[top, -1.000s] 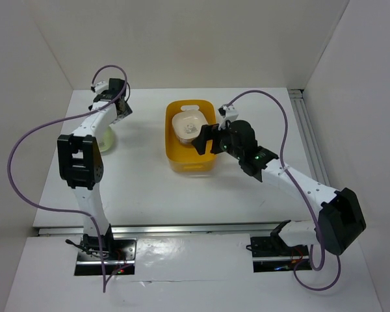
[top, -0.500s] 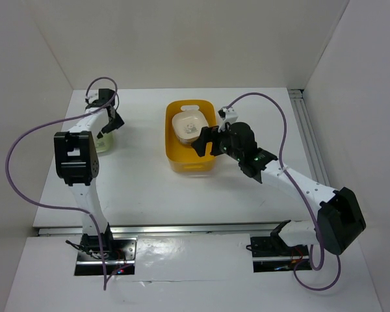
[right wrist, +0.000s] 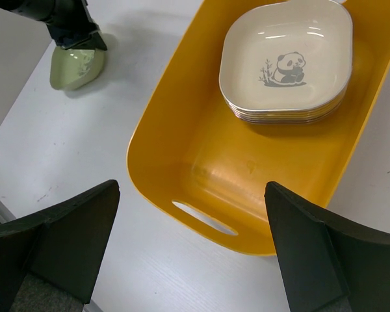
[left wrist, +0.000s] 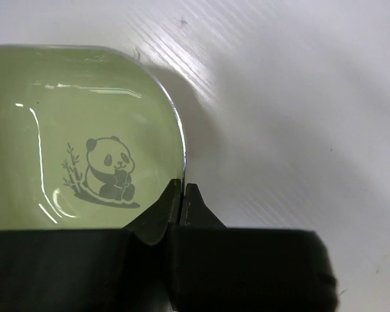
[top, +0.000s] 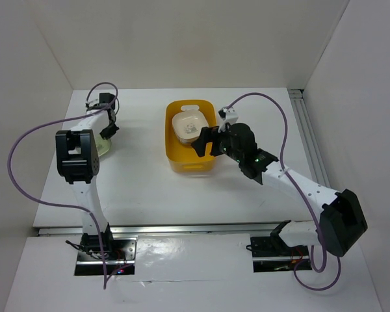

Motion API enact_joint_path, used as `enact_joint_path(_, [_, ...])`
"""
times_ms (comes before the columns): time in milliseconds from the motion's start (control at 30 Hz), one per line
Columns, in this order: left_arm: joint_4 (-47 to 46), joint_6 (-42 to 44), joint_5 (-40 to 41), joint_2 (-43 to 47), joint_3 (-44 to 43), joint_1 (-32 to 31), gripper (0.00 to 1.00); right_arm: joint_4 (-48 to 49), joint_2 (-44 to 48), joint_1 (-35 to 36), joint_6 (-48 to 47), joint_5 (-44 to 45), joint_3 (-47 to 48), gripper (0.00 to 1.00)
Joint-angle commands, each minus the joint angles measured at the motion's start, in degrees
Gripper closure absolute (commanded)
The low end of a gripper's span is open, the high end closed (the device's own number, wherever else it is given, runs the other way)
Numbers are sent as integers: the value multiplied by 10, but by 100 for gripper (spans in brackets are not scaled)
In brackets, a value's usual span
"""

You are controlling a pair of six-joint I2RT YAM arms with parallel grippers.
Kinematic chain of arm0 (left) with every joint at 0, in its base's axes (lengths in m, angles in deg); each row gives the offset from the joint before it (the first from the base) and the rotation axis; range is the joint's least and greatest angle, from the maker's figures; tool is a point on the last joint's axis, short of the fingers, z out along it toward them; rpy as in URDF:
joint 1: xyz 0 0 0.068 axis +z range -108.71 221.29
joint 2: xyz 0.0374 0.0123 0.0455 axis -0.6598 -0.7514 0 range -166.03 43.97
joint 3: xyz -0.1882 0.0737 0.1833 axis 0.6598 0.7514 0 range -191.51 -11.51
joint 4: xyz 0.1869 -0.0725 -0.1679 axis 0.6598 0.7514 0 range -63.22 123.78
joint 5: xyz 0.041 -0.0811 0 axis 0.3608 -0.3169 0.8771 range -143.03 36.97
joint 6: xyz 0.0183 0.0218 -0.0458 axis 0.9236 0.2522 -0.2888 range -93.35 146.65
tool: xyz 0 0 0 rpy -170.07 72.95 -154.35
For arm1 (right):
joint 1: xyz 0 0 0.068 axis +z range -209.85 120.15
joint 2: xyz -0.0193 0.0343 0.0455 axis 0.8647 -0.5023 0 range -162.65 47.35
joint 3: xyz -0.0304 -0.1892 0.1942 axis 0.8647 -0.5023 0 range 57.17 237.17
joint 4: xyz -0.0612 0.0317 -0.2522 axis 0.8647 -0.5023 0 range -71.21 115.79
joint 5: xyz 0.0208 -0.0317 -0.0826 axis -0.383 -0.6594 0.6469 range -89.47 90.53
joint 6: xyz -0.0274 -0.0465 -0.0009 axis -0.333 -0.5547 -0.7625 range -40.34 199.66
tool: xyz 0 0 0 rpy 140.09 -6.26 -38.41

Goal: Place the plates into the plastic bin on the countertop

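Your left arm has swung down and toward the left wall over the last second, and its left end effector (top: 108, 129) now sits low at the pale green plate (left wrist: 84, 143) on the far-left part of the counter (top: 143, 188). In the left wrist view its two fingertips are pinched nearly together on that plate's right-hand rim, so it is holding the dish by the edge. The grey panda motif faces up just inside the grip. From the right wrist view the plate looks tipped, but you cannot tell from these views whether it is clear of the counter.

Your right arm has barely shifted. The right end effector (top: 207, 142) hangs above the near-right part of the orange-yellow plastic bin (right wrist: 201, 162) with its fingers spread wide and nothing between them.

Inside the bin, a stack of plates lies at the far end, with the cream plate (right wrist: 286, 55) on top and its panda motif showing. Only thin edges of the plates beneath it show, so their count is unclear. The green plate is well apart from the bin, to its left.
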Motion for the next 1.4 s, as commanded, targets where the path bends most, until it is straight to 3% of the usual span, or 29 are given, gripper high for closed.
enact_joint_path(0, [39,-57,-41,18,-36,11,100,-9,29,6,-6,29,9,0])
enact_joint_path(200, [168,-130,-23,131,-181,-41,100,-30,40,6,-6,61,9,0])
enact_joint_path(400, [150,-185,-85,261,-250,-131,100,-95,92,-14,-29,131,20,0])
enact_joint_path(567, [89,-243,-184,274,-243,-198,100,-147,140,-33,3,199,20,0])
enact_joint_path(767, [20,-281,-177,193,-251,-306,100,-186,195,-39,25,243,32,0])
enact_joint_path(967, [-32,-280,-162,87,-302,-352,100,-214,214,-39,25,243,37,0])
enact_joint_path(1167, [-32,-266,-162,21,-338,-346,100,-214,214,-44,20,235,26,0])
enact_joint_path(1367, [-42,-280,-155,14,-297,-340,100,-203,201,-44,9,230,20,0])
